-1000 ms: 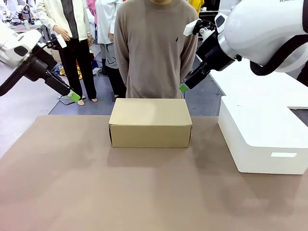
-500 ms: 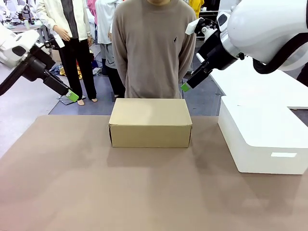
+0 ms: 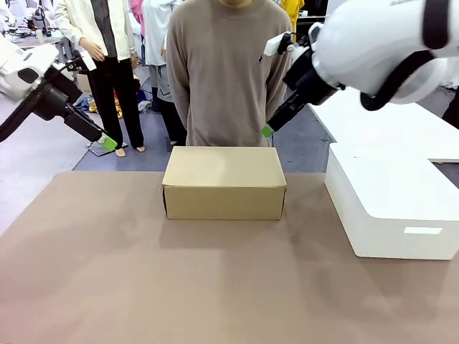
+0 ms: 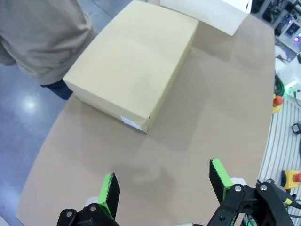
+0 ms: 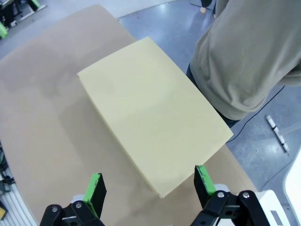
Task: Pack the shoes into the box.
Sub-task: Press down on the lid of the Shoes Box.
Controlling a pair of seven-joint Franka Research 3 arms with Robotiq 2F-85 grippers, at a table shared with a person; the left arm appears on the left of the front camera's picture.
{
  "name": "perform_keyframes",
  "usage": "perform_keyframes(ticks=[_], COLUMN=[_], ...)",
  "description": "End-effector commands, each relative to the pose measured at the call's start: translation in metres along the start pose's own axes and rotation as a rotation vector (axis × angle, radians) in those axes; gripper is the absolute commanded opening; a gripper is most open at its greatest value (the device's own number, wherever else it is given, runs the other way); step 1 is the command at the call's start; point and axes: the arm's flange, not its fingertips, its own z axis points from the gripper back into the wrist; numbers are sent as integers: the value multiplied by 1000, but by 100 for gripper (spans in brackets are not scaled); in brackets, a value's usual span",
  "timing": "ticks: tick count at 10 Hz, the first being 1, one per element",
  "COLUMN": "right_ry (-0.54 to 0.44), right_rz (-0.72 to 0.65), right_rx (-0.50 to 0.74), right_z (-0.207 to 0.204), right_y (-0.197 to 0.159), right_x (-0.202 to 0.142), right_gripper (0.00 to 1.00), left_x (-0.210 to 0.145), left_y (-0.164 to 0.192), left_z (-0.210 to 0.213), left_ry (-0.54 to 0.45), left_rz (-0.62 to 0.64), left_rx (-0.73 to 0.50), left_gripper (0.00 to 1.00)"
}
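1. Take the box (image 3: 224, 182) as your landmark: it sits closed on the table (image 3: 143, 287), lid flat, at the far middle just in front of the person (image 3: 231, 72). No shoes can be seen, so judge the step in hand to be opening the lid.

2. Your right gripper (image 5: 148, 186) hangs above the box's far right corner, jaws spread wide and holding nothing. In the right wrist view the lid lies just ahead of the two green pads (image 5: 96, 186).

3. Your left gripper (image 4: 164, 186) hovers high, well off to the left of the box, jaws also wide and empty.

4. Find the lid's free edge before you descend. The pictures do not make clear which long side is hinged, so look for the seam first.

5. Bring one finger under the free edge and lift slowly; the cardboard probably flexes and may drag the whole box.

6. Consider steadying the box's left wall with the left gripper while the right lifts.

7. Keep clear of the white block (image 3: 391, 201) to the box's right, and of the person behind it.
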Motion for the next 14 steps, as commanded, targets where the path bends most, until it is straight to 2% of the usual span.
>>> perform_keyframes(ticks=[1, 3, 5, 10, 11, 14], right_ry=[50, 60, 56, 99, 109, 126], right_rz=[-66, -118, -138, -220, -227, -219], right_rx=[-28, -36, -20, -11, -19, -47], right_z=[-35, -70, -100, -145, -152, -177], right_y=[-5, -12, -22, -41, -44, -51], right_x=[28, 37, 45, 65, 66, 63], right_gripper=[100, 100, 100, 5, 0, 0], left_x=[-8, -9, -9, -5, -5, -5], left_y=[-4, -7, -7, 0, 0, 0], left_z=[9, 13, 14, 17, 17, 17], left_ry=[17, 24, 30, 8, 8, 8], left_rz=[13, 19, 7, -3, -3, -3], left_rx=[69, 140, 142, 120, 120, 120], left_gripper=[100, 100, 100, 100, 100, 100])
